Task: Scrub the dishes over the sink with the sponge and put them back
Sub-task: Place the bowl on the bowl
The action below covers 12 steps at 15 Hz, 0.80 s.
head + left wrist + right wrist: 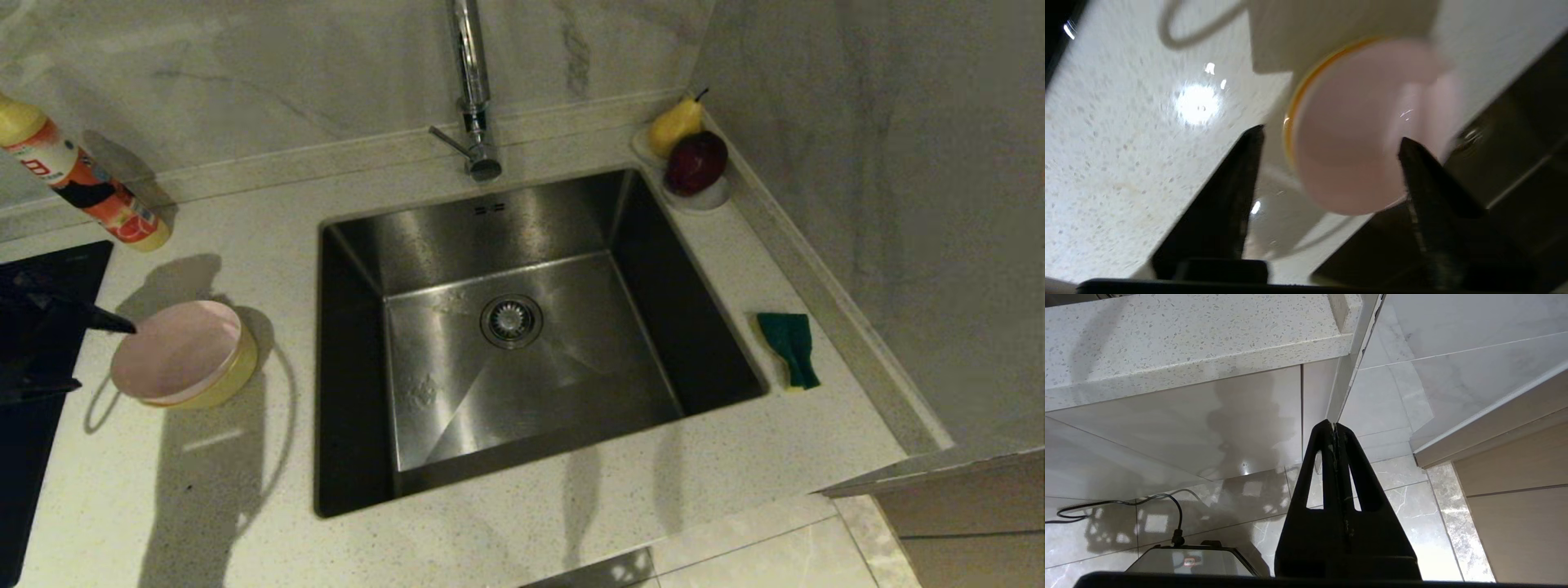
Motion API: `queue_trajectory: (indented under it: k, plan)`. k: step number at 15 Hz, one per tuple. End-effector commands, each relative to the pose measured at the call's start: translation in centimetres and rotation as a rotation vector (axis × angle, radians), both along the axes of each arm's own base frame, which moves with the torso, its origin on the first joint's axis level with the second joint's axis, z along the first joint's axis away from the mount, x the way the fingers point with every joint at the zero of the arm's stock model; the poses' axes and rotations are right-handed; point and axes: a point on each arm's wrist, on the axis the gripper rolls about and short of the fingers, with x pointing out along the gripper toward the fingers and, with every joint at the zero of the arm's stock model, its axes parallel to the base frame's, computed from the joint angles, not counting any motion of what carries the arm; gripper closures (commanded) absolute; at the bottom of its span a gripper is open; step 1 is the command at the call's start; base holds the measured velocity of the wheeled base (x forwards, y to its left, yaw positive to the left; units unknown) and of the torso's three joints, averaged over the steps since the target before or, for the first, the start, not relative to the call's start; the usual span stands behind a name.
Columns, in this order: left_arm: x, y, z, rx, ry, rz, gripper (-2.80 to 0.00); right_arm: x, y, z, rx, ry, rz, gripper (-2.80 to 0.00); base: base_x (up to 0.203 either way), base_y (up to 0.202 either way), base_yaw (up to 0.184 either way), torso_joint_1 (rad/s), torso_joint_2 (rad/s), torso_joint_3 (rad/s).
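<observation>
Left end effector [1331,143] sits low at the left edge of the head view, fingers [106,320] apart, tips at the left side of the bowl stack without clamping it; nothing held. The stack stands on the desk [229,490] left of the sink [522,343]: pink bowl [175,351] nested in the yellow bowl [237,367], only the yellow's rim and side showing. No blue bowl is visible in any view, so I can't say whether it is under the others or elsewhere. Right end effector [1335,428] is parked below desk level, pointing at the floor tiles, fingers pressed together, empty. Sink is bare apart from the drain strainer [511,320], with a few water marks on the bottom. Sponge [789,347] lies green face up on the desk right of the sink, well apart from both arms. Progress, my read: bowls are back on the desk and the sponge is put down, which fits either the very end or before any scrubbing; the stills alone don't settle which. If not done, everything is left: pick up a bowl, take the sponge, scrub over the sink, return. Far side: tap [473,90] behind the sink, a small dish with pear [676,124] and dark red fruit [695,162] in the right corner, an orange-and-white bottle [82,184] far left; its label print is not readable.
</observation>
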Motion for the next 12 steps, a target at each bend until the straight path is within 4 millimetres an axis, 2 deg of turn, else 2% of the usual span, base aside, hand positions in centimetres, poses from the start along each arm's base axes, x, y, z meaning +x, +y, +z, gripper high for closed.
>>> queue_trajectory:
  k: [1,8,9,12]
  plan:
    - [-1.1,0.4,1.7,0.022,-0.049,0.047,-2.8,0.0,0.0,0.0,0.0,0.001,0.0,0.0,0.0,0.0,0.0,0.0,0.0,0.0]
    - [-2.0,7.1,1.7,0.029,-0.035,0.287,-2.8,0.0,0.0,0.0,0.0,0.001,0.0,0.0,0.0,0.0,0.0,0.0,0.0,0.0]
    - [-2.0,7.6,1.4,0.024,-0.025,0.299,0.0,0.0,0.0,0.0,0.0,0.001,0.0,0.0,0.0,0.0,0.0,0.0,0.0,0.0]
    - [-2.1,9.0,1.4,0.024,-0.029,0.333,0.0,0.0,0.0,0.0,0.0,0.001,0.0,0.0,0.0,0.0,0.0,0.0,0.0,0.0]
